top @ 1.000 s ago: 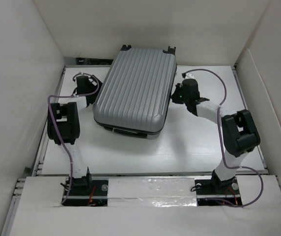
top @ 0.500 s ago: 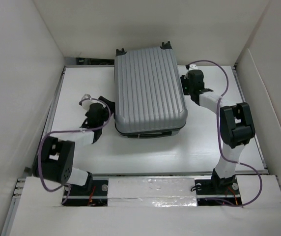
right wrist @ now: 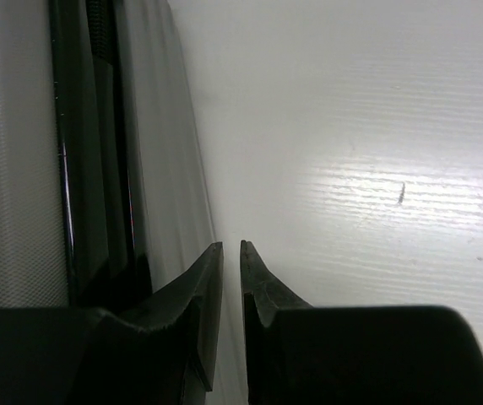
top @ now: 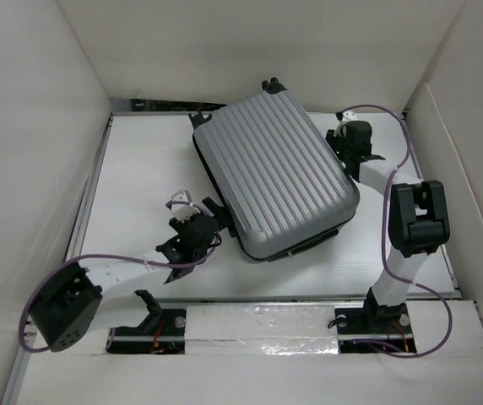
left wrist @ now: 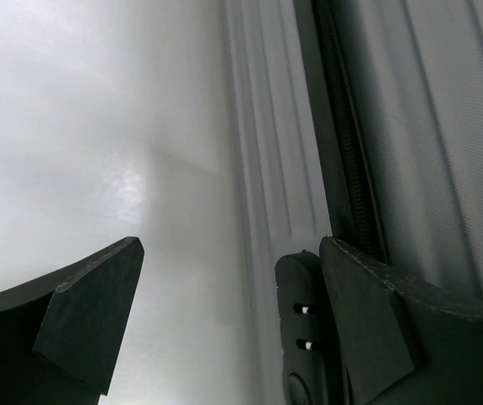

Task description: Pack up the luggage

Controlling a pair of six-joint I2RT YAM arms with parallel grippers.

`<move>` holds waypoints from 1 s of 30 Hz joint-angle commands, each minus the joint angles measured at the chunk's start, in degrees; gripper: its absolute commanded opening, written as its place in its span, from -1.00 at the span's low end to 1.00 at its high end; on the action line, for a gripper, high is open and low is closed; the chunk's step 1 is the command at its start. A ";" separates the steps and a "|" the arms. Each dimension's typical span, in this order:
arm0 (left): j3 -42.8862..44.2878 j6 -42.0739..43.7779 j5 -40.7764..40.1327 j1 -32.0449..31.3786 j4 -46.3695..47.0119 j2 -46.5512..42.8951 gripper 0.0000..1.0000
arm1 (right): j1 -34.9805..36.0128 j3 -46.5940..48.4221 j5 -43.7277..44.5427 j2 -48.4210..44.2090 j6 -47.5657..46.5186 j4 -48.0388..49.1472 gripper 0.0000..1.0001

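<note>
Luggage (top: 271,173) now swung diagonal between left claw (top: 210,221) and right claw (top: 339,142)

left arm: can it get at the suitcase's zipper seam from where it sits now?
Probably yes. The left claw is open right beside the suitcase, low along its side, with the dark zipper seam just ahead of one finger. Nothing lies between them on the table.

Both arms look the same build: chunky black joint housings with white link tubes between them, and a thin purple cable looping loose along each one. Left hand (top: 192,229) and right hand (top: 353,142) are black with a bit of white on top. Up close, the fingers (left wrist: 89,316) are matte dark wedge-shaped plastic, edges slightly scuffed.
</note>
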 commanded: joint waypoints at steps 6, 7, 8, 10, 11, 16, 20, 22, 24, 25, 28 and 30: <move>5.09 6.27 7.55 2.46 -1.99 -23.66 0.80 | 9.92 15.28 -13.92 5.95 1.35 -9.70 -0.42; 6.14 6.79 8.51 4.92 -2.00 -25.17 0.80 | 9.30 16.17 -14.10 5.95 1.62 -10.40 -0.30; 6.76 7.06 11.22 7.55 -1.92 -26.84 0.81 | 9.30 17.14 -13.58 5.78 1.80 -11.02 -0.05; 8.69 7.41 13.70 14.85 -1.13 -30.71 0.82 | 8.07 19.25 -12.17 4.73 2.06 -13.30 0.18; 9.66 7.85 15.19 16.79 -0.78 -31.59 0.86 | 7.11 19.60 -10.95 4.20 2.41 -13.83 0.39; 18.44 8.39 17.47 29.86 -2.44 -24.68 0.98 | 5.17 15.76 -6.46 -1.50 4.17 -13.32 0.77; 21.88 3.12 35.25 45.43 0.27 -12.29 0.98 | 4.64 9.62 -2.08 -7.64 5.22 -11.65 0.80; 24.67 0.57 42.58 51.06 2.65 -3.68 0.97 | 3.94 5.74 -0.83 -11.17 6.28 -8.94 0.51; 28.02 -0.23 47.19 54.94 1.17 4.56 0.96 | 3.33 -1.44 -0.39 -17.23 8.12 -5.42 -0.78; 29.95 -0.23 48.15 55.65 1.77 6.61 0.96 | 3.32 -3.84 0.13 -19.34 8.74 -3.14 -0.98; 33.20 -1.37 52.81 56.97 3.97 13.82 0.97 | 2.70 -12.37 0.14 -26.90 10.32 1.26 -1.00; 35.06 -0.94 55.00 56.97 5.89 18.29 0.98 | 2.70 -15.62 0.31 -30.15 10.59 1.63 -0.72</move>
